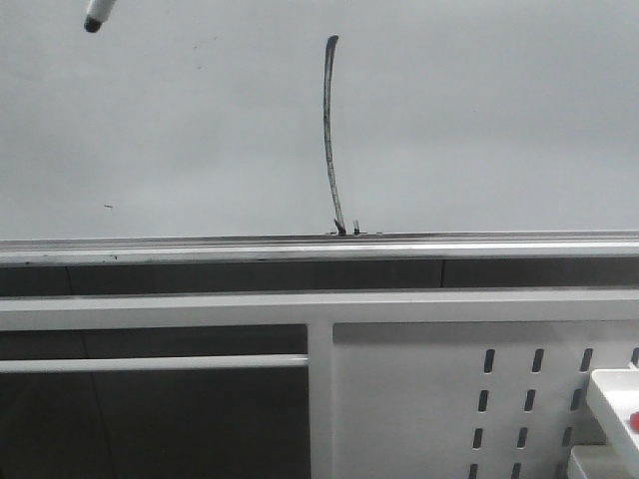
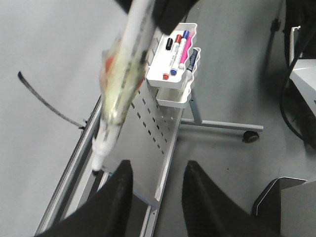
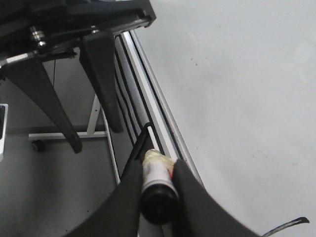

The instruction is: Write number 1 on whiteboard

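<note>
The whiteboard (image 1: 479, 120) fills the upper front view, with its silver rail (image 1: 200, 249) along the lower edge. The number 1 (image 1: 327, 130) is a long thin black stroke, slightly curved, that runs down to the rail. It also shows in the left wrist view (image 2: 44, 101). My right gripper (image 3: 160, 153) is shut on a white marker (image 3: 157, 173) with a black end. The marker's tip (image 1: 94, 18) shows at the top left of the front view, away from the stroke. My left gripper (image 2: 160, 170) is open and empty beside the marker (image 2: 123, 79).
A white perforated metal panel (image 1: 449, 399) hangs under the board. A white tray (image 2: 170, 74) of spare markers is fixed at its end, above the stand's leg and castor (image 2: 251, 137). My left arm (image 3: 64, 29) is close to the right gripper.
</note>
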Robot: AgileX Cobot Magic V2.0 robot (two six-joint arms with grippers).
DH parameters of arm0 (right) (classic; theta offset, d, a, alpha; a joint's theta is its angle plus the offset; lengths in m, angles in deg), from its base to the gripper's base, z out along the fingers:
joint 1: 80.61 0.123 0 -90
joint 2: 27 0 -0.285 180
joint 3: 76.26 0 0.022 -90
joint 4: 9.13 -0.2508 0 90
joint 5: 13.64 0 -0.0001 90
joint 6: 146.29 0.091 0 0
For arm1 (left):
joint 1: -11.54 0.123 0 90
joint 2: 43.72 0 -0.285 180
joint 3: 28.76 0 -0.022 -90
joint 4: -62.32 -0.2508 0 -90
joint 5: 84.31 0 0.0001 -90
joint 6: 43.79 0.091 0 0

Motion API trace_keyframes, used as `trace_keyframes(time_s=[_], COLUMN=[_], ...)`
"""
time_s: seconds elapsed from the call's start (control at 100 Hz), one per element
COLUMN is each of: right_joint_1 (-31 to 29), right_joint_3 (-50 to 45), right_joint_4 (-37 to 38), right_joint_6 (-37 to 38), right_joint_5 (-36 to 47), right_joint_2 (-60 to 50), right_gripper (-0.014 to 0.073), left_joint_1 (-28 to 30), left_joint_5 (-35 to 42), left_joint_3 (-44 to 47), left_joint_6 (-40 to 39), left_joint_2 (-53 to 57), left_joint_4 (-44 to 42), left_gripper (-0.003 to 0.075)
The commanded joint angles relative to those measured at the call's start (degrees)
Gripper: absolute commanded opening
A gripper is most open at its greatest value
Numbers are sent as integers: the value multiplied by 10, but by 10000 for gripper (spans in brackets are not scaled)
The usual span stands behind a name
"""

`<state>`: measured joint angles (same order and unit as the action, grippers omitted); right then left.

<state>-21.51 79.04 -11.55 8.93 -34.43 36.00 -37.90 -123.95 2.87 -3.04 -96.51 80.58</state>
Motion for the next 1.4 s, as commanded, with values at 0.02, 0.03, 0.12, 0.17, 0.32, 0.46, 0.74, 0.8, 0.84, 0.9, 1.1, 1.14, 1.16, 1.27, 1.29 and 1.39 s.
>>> trace_keyframes(time_s=[0.02, 0.03, 0.12, 0.17, 0.32, 0.46, 0.74, 0.8, 0.84, 0.9, 1.1, 1.14, 1.16, 1.27, 1.29, 1.39], right_joint_1=[2, 2, 2, 2, 2, 2, 2, 2, 2, 2, 2, 2, 2, 2, 2, 2], right_joint_3=[29, 30, 29, 29, 29, 29, 29, 29, 29, 29, 29, 29, 29, 29, 29, 29], right_joint_4=[-2, -2, -3, -3, -3, -3, -3, -3, -3, -3, -3, -3, -3, -3, -3, -3], right_joint_6=[0, 0, 0, 0, 0, 0, 0, 0, 0, 0, 0, 0, 0, 0, 0, 0], right_joint_5=[13, 10, 7, 7, 9, 11, 9, 7, 6, 6, 7, 7, 7, 7, 7, 4], right_joint_2=[6, 6, 8, 8, 8, 8, 8, 8, 8, 8, 8, 8, 8, 8, 8, 8], right_gripper=[-72, -72, -72, -72, -72, -72, -72, -72, -72, -72, -72, -72, -72, -72, -72, -72], left_joint_1=[-20, -21, -22, -22, -22, -22, -22, -22, -22, -22, -22, -22, -22, -22, -22, -22], left_joint_5=[56, 59, 80, 83, 84, 86, 109, 118, 126, 133, 135, 135, 135, 134, 134, 134], left_joint_3=[-38, -38, -42, -42, -42, -42, -43, -43, -43, -43, -43, -43, -43, -43, -43, -43], left_joint_6=[5, 5, 5, 5, 5, 5, 6, 6, 6, 7, 7, 7, 7, 7, 7, 7], left_joint_2=[-21, -22, -28, -28, -36, -52, -78, -78, -78, -78, -91, -96, -97, -107, -108, -112], left_joint_4=[15, 15, 17, 17, 19, 21, 21, 21, 21, 19, 14, 14, 14, 14, 14, 13], left_gripper=[230, 230, 230, 229, 214, 186, 187, 187, 187, 187, 187, 187, 187, 187, 187, 187])
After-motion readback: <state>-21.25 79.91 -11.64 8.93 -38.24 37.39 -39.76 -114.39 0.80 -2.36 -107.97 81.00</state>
